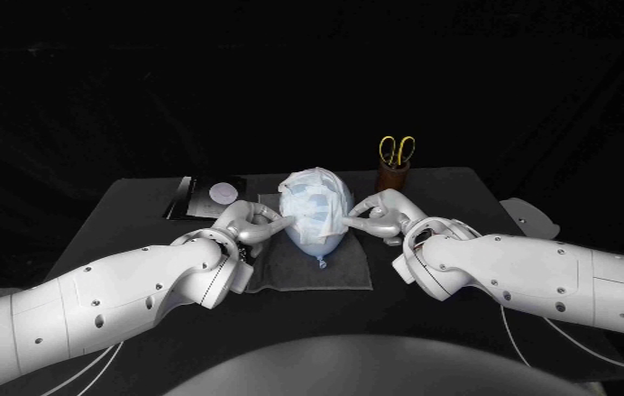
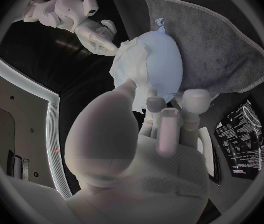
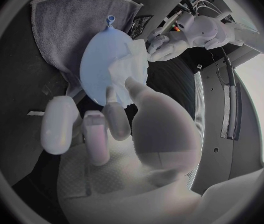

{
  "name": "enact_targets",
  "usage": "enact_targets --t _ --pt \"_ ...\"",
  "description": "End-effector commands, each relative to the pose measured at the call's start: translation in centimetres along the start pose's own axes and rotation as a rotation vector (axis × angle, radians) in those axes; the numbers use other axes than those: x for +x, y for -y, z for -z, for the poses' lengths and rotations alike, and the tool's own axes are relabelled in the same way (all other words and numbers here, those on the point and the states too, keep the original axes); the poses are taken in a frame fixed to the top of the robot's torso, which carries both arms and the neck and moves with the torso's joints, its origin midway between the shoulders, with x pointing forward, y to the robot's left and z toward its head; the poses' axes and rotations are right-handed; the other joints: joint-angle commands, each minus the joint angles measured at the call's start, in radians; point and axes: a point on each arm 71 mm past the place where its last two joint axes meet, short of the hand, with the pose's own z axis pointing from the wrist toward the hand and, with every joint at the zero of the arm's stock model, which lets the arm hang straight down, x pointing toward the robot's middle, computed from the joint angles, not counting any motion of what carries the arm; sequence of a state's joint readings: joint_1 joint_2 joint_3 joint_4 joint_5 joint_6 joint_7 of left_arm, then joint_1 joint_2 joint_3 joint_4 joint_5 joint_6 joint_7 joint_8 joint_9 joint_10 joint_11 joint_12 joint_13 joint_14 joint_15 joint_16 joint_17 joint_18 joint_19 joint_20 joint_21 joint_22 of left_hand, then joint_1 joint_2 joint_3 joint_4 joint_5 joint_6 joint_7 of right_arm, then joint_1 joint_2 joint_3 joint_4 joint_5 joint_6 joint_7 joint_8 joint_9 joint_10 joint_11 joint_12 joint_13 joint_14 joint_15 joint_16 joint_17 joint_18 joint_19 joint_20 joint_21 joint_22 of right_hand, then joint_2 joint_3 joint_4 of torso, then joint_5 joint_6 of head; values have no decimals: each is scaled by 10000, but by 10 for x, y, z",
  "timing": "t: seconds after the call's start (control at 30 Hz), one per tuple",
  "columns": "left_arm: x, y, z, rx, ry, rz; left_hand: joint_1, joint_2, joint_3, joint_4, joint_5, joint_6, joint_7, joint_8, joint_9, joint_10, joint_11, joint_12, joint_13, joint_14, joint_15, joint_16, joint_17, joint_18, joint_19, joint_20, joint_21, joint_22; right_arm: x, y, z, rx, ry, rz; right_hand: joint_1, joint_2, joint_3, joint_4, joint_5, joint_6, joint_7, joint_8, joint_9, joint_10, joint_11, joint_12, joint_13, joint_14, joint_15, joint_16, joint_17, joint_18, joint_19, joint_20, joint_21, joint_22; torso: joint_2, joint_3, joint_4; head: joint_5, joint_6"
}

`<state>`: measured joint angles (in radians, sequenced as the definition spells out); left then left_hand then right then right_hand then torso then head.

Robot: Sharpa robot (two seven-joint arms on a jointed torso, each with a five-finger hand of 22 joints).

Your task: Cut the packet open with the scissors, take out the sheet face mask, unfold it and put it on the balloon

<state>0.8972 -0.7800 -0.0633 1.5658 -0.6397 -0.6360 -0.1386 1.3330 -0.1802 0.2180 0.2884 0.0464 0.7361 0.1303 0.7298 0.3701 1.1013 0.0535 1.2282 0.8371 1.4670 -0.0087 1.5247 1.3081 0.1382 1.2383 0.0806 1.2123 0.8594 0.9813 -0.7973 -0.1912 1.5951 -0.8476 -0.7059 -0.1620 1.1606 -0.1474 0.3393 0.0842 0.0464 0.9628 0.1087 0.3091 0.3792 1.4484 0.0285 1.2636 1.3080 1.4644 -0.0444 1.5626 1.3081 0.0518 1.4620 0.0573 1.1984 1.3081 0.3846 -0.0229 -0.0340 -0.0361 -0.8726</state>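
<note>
In the head view your balloon (image 1: 320,238) lies mid-tabletop on a grey cloth (image 1: 279,270) with the sheet face mask (image 1: 312,193) draped over its far end. The left hand (image 1: 251,223) is against its left side and the right hand (image 1: 377,217) against its right. The left wrist view shows you the left hand's thumb and fingers apart at the mask's edge, and the right wrist view shows the right hand's also apart at the opposite edge.

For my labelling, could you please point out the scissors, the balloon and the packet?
scissors (image 1: 397,154), head view, yellow handles.
balloon (image 2: 164,59), left wrist view, bare blue side.
packet (image 1: 199,199), head view, black face.
</note>
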Motion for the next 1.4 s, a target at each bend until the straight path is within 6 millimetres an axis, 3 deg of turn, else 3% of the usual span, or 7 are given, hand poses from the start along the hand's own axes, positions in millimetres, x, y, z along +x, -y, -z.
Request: enact_targets --t 0.03,0.37,0.73,0.93,1.1,1.23,1.4 --pt "2 3 -1 90 -92 54 55 74 -76 0 24 63 10 -65 -14 76 6 39 6 577 -36 65 1164 -84 -43 -5 46 15 3 0 -1 -13 -278 110 -33 -38 -66 3 25 -21 50 -61 -7 -26 25 -30 636 1053 69 56 2599 196 209 40 -31 1610 4 5 -2 -44 0" --pt "5 5 -4 41 -240 39 181 224 -205 9 24 -38 71 -310 -197 75 53 77 57 598 0 85 1228 -90 -60 18 91 62 6 2 -3 111 -450 185 -19 -28 -90 20 25 -7 46 -63 -4 -30 23 -35 633 1050 69 50 2593 198 205 41 -42 1607 1 4 -7 -83 0" --pt "6 6 -6 44 -213 226 717 621 -17 -13 27 530 -41 -593 -480 671 -54 428 758 661 -84 127 1371 -105 1 -31 212 224 11 2 -2 82 -557 171 299 129 -127 16 26 143 2 -46 26 -27 -15 -5 656 1062 43 78 2623 190 219 34 17 1624 0 -1 -1 -49 0" --pt "8 8 -6 130 -338 392 1503 922 510 -215 31 967 -189 -792 -641 918 -191 504 1036 691 -195 142 1440 -120 54 -111 288 340 10 0 -2 -109 -309 66 1051 519 149 -248 22 421 -127 16 73 37 -131 109 727 1064 -48 82 2627 151 287 -26 252 1691 -2 0 4 -54 0" --pt "8 9 -5 258 -391 538 2349 1087 1338 -720 37 1423 -354 -770 -614 1201 -346 580 1380 733 -339 170 1555 -153 153 -233 411 546 8 -1 -2 -243 31 -55 1471 823 438 -463 22 764 -297 170 153 137 -269 253 812 1064 -160 82 2627 95 379 -103 568 1780 2 -1 2 -47 0" --pt "9 10 -5 374 -385 614 2265 854 2211 -931 29 1516 -296 -770 -453 1515 -321 592 1668 757 -333 182 1617 -184 207 -270 508 688 7 -2 -2 -376 213 -120 1809 965 757 -769 25 1182 -552 507 353 338 -492 540 984 1064 -336 82 2627 1 521 -246 1080 1923 -1 -1 2 -62 0" --pt "8 10 -5 442 -332 728 1775 515 3181 -1173 39 1531 -297 -718 -170 1658 -321 521 1773 771 -335 186 1653 -190 218 -265 565 766 5 -2 -2 -433 362 -150 1784 1007 1040 -870 25 1272 -573 700 496 438 -523 653 1056 1064 -371 82 2627 -33 568 -304 1236 1970 1 0 2 -72 0"
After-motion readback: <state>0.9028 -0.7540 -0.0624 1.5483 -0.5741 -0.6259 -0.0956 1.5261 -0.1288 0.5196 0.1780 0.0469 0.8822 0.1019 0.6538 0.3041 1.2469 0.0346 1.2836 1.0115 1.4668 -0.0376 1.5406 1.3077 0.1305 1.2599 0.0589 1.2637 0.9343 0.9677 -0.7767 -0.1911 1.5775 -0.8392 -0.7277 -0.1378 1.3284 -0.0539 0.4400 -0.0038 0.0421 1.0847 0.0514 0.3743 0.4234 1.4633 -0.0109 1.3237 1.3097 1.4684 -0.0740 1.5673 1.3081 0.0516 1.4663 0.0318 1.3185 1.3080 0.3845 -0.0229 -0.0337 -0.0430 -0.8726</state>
